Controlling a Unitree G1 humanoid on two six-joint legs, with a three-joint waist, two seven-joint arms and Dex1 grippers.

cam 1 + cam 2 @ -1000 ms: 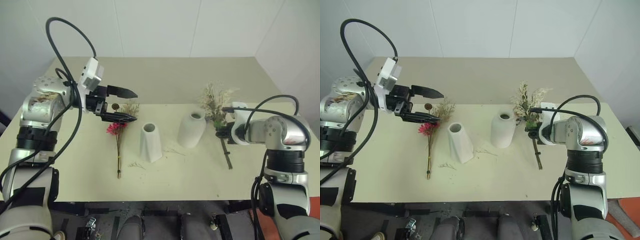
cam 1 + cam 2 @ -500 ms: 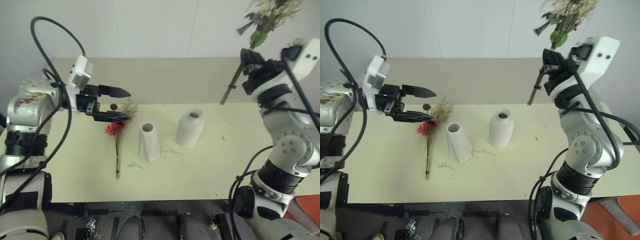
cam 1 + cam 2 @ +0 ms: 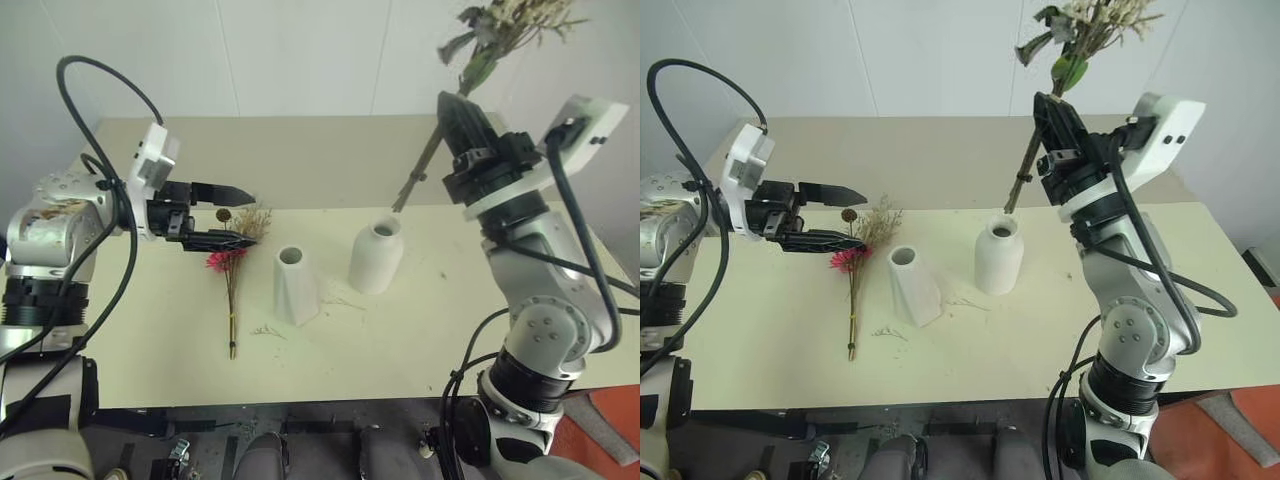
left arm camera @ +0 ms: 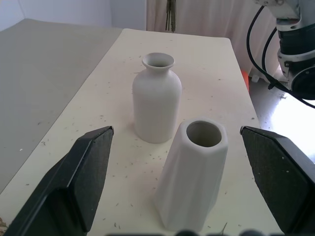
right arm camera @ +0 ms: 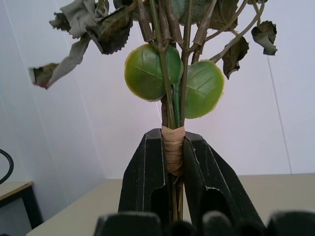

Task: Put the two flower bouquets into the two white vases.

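Slim bouquet (image 3: 233,290) flat on surface (image 3: 400,340), lower left; faceted vase (image 3: 295,285) centre, round vase (image 3: 377,256) beside. Left hand (image 3: 232,214) wide open, empty, over slim bouquet's blooms. Right hand (image 5: 172,164) clamped on fuller bouquet (image 3: 480,60), upper right.

Matt white vases (image 4: 156,105) — ceramic-looking — on a smooth, speckled table (image 3: 420,320).

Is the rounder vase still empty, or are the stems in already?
Empty. The rounder vase shows an open mouth, and the fuller bouquet hangs above it, clamped in the right end effector.
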